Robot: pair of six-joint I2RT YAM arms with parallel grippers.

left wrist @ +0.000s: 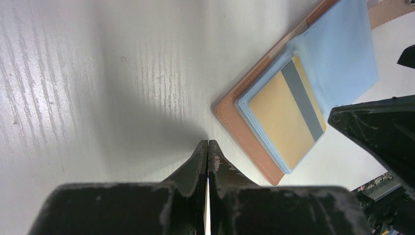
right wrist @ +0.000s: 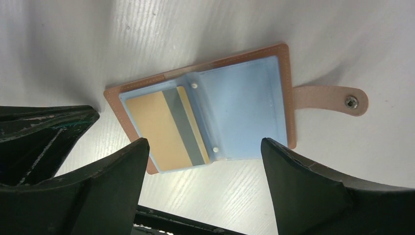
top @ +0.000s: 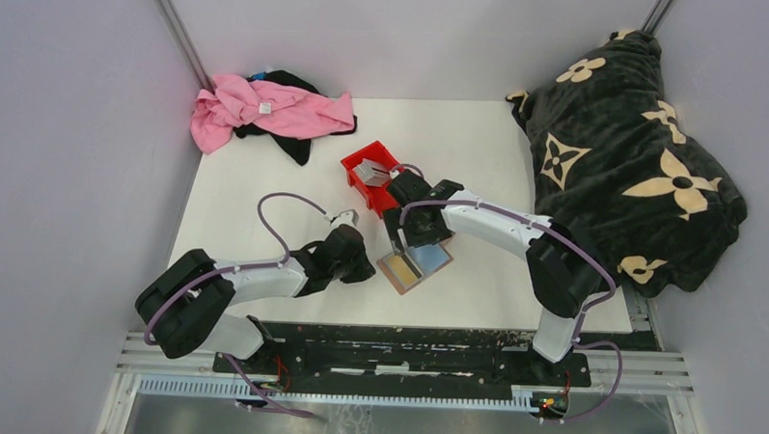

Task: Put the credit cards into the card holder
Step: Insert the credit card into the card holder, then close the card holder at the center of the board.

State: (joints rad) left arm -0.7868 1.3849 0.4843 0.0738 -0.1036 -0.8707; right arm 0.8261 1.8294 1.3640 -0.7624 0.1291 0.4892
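Observation:
The card holder (top: 416, 265) lies open on the table, tan outside with pale blue sleeves (right wrist: 244, 112) and a snap tab (right wrist: 333, 98). A gold credit card (right wrist: 164, 128) with a grey stripe sits in its left sleeve (left wrist: 286, 115). My right gripper (right wrist: 204, 146) hangs open just above the holder, nothing between its fingers. My left gripper (left wrist: 208, 145) rests shut on the bare table just left of the holder (top: 369, 271), apart from it. More grey credit cards (top: 368, 168) lie in the red bin.
The red bin (top: 355, 184) stands behind the holder, close to the right arm. A pink and black cloth heap (top: 268, 112) lies at the back left. A dark flowered blanket (top: 634, 158) covers the right side. The table's front edge (right wrist: 161, 218) is near.

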